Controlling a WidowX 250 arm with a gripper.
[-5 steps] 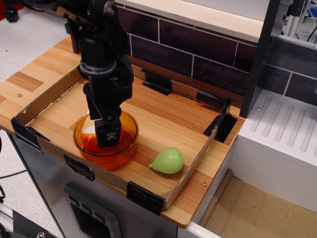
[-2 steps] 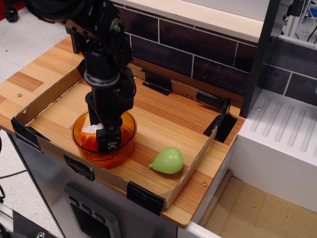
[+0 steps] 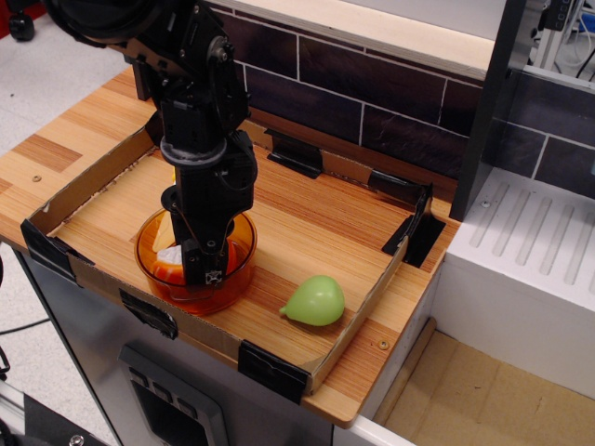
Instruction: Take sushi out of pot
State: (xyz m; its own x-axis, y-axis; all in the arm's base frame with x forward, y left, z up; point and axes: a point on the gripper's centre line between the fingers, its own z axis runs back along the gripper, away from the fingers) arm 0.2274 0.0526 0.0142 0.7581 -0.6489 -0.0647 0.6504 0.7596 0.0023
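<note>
The light is even and quite bright, soft and coming from above. The arm (image 3: 200, 121) is black and shows almost no detail. Under it, near the middle of the desk's front edge, the pot (image 3: 237, 269) glows orange and throws a small dark shadow. The pear (image 3: 314, 301) near the front edge has a soft highlight. The picture is a little grainy, with no strong glare.

Your arm comes in from the upper left and hangs almost straight down, its black wrist upright with a pale ring band around it. Your gripper (image 3: 202, 265) points downward at the low end of the arm. The near finger faces you and hides the gap, so you cannot tell how far the jaws stand apart.
</note>
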